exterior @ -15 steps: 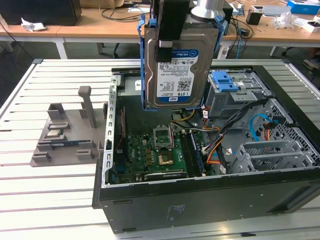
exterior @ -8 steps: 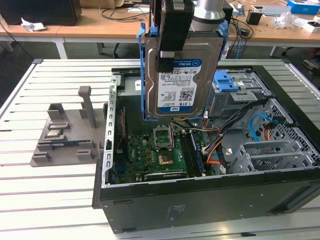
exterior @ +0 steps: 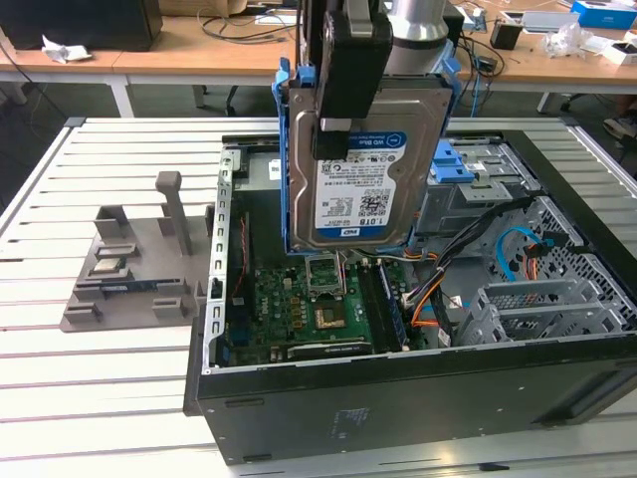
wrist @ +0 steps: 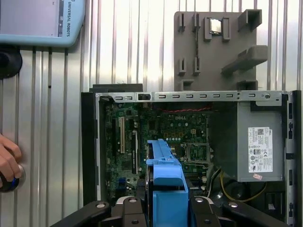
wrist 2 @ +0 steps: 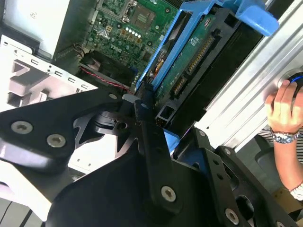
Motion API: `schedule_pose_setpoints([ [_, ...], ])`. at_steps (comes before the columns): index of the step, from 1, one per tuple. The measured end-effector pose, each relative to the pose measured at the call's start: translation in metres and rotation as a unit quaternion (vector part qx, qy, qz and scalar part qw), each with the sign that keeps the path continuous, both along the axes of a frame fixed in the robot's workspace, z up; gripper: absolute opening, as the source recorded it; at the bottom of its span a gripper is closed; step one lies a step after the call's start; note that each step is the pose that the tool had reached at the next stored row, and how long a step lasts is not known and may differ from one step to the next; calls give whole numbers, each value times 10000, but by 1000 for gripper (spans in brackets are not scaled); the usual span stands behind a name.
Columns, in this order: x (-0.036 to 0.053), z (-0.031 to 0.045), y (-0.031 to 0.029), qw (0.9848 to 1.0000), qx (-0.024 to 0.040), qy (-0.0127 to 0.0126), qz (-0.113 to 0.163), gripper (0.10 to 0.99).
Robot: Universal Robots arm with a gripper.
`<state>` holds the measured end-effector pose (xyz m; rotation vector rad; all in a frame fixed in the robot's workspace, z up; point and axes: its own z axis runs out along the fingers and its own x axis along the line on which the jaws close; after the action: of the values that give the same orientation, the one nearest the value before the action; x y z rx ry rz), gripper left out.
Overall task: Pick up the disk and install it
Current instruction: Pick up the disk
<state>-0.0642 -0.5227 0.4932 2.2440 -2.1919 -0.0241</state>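
Note:
The disk (exterior: pixel 363 189), a silver hard drive with a white-and-blue label in a blue carrier frame, hangs upright on its edge above the open computer case (exterior: pixel 398 398). My gripper (exterior: pixel 338 134) is shut on it from above, one black finger pressed on the labelled face. The disk's lower edge hovers well above the motherboard (exterior: pixel 299 304). In the second wrist view the disk (wrist 2: pixel 194 56) shows its green circuit side and blue frame, clamped between the fingers (wrist 2: pixel 144 118). In the first wrist view the blue frame (wrist: pixel 165 165) juts out over the case interior.
A grey parts fixture (exterior: pixel 129 264) lies on the slatted table at the exterior view's left of the case. Inside the case sit a grey power-supply box (wrist: pixel 258 142), cables and a blue-latched drive bay (exterior: pixel 468 164). A person's hand (wrist 2: pixel 284 109) rests near the table edge.

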Motion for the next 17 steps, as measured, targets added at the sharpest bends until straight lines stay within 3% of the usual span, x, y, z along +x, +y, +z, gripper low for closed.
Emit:
schedule_pose_setpoints([
  [7,0,-11,-164,10000,0,0,0,369],
  [11,0,-19,-314,10000,0,0,0,369],
  [17,40,-22,-347,10000,42,0,0,369],
])
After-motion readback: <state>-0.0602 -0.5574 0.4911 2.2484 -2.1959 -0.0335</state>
